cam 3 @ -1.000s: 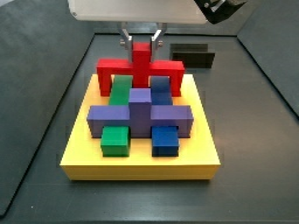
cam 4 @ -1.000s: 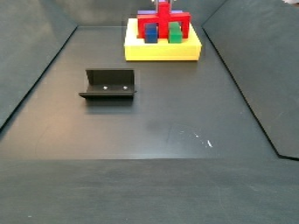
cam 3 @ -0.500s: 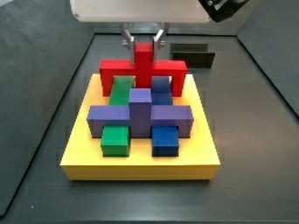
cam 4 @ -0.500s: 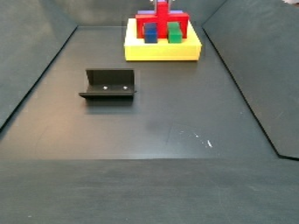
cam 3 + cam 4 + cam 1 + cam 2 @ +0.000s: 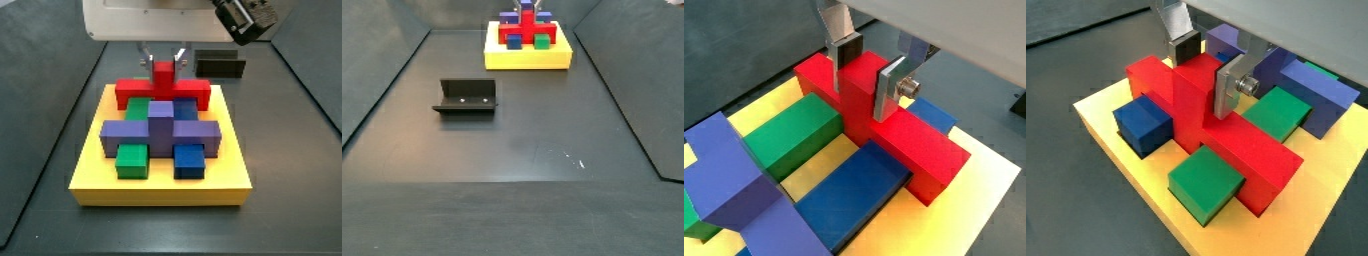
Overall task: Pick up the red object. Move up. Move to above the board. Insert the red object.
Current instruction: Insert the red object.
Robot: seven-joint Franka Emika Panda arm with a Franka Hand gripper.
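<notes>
The red object (image 5: 163, 88) stands upright at the far end of the yellow board (image 5: 160, 190), its legs down in the board behind the purple cross block (image 5: 160, 128). It also shows in a side view (image 5: 523, 33). My gripper (image 5: 163, 62) comes straight down onto it. In both wrist views the silver fingers flank the centre stub of the red object (image 5: 905, 140) (image 5: 1227, 150), and the gripper (image 5: 869, 80) (image 5: 1204, 78) is shut on the stub. The board's yellow face (image 5: 985, 200) (image 5: 1227, 225) shows under the blocks.
A green block (image 5: 131, 158) and a blue block (image 5: 190, 160) sit at the board's near end. More green (image 5: 778, 130) and blue (image 5: 851, 195) blocks lie next to the red object. The black fixture (image 5: 466, 97) stands on the dark floor, also behind the board (image 5: 221, 66).
The gripper has come down with the red object. Its bar now sits lower, close over the board, with its outer legs in view behind the purple cross.
</notes>
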